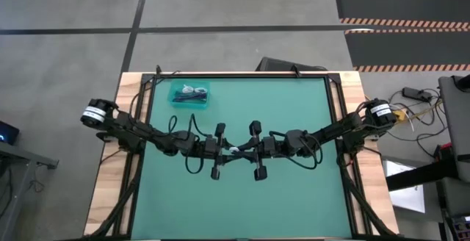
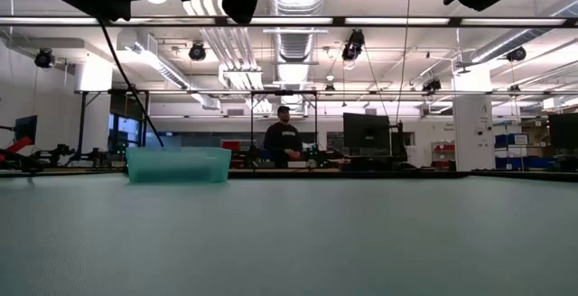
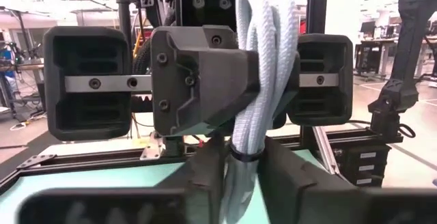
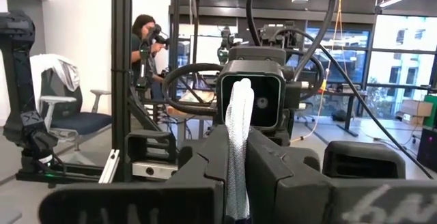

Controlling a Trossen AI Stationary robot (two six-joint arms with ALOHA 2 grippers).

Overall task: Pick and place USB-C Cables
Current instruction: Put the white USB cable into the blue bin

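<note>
Both grippers are met at the centre of the high view, raised above the mat: the left gripper (image 1: 218,151) and the right gripper (image 1: 256,151) face each other with a white cable (image 1: 236,152) bridging them. In the left wrist view the cable (image 3: 263,94) is seen as a looped white bundle pinched by the right gripper's fingers (image 3: 205,80), its lower end running down between the left gripper's own fingers (image 3: 205,176), which are pressed against it. In the right wrist view the same cable (image 4: 239,149) is clamped between that arm's fingers (image 4: 205,173). A handover seems to be in hand. For it to go well, one grip should be confirmed firm before the other is released, and the release should be made slowly, without pulling, so the bundle is not dropped. The bin (image 1: 190,94), in the upper left of the high view, already holds other cables (image 1: 193,91); it is well apart from the grippers.
</note>
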